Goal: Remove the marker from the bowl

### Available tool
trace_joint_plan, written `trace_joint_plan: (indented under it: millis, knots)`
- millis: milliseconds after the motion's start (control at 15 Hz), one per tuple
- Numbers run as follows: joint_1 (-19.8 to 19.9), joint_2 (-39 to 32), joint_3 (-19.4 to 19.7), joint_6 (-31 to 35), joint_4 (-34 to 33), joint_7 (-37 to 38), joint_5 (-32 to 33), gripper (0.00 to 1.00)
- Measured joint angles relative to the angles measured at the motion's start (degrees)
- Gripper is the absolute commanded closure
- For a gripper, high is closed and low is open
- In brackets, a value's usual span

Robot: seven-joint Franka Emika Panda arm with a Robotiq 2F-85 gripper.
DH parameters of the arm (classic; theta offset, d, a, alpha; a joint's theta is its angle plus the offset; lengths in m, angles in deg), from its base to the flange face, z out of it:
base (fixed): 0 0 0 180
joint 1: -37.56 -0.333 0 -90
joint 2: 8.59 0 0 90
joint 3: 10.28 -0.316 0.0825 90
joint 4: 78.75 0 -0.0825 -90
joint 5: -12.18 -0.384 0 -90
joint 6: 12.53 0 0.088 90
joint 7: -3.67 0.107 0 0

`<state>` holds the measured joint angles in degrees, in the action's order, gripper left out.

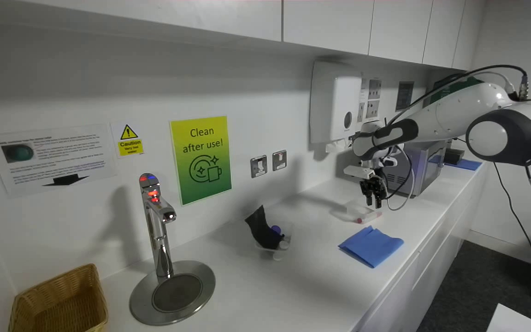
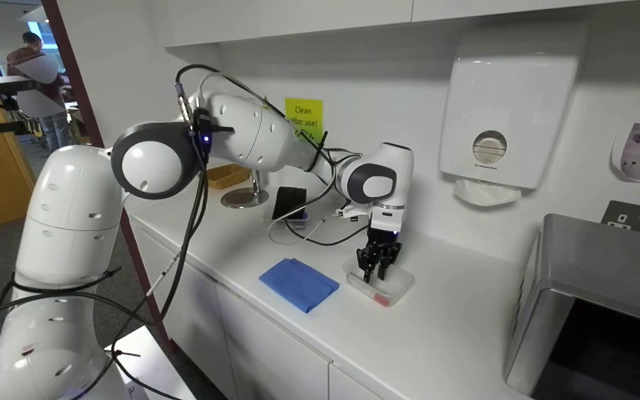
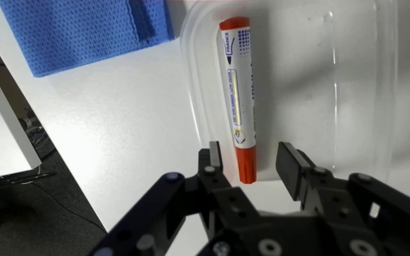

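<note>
Looking down through the wrist view, I have the marker (image 3: 238, 89) in plain sight: white barrel, blue-violet print, a slim yellow stripe in the label, a short red end at the far side and a longer red cap nearest the gripper (image 3: 250, 156). Printed on the barrel near the short end I can read FRANCE, with a patch of dots beside it. It's lying flat inside the clear plastic bowl (image 3: 304, 117), close along one of its sides. Counting up: one marker, one bowl around it, two blue pieces on the tabletop (image 2: 453, 316), the folded cloth (image 2: 299, 284) just beside the bowl and a flat blue sheet (image 1: 470, 165) past the one grey appliance (image 2: 603, 261). One clear tub (image 2: 298, 223) with a black thing (image 2: 289, 201) standing up out of it, one tap (image 1: 158, 235), one wicker basket (image 1: 85, 295), one towel dispenser (image 2: 511, 105) hanging above the tabletop. Over to my arm (image 2: 253, 136), just the one: in both exterior views it reaches out across the tabletop, elbow raised, forearm sloping down to a wrist that hangs nearly vertical, gripper pointing down over the bowl. Jaws parted partway, and they've got hold of nothing; in the wrist view the two fingers (image 3: 292, 165) stand on either side of the red cap, a gap showing at each. Whether the fingertips touch the bowl, I can't tell from these angles.
</note>
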<state>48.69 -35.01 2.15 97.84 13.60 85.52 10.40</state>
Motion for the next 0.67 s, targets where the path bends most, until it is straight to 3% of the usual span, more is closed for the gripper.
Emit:
trace_joint_plan:
  millis: [667]
  knots:
    - [-0.6,-3.0,0.0,-0.4,-3.0,0.0,0.0,0.53]
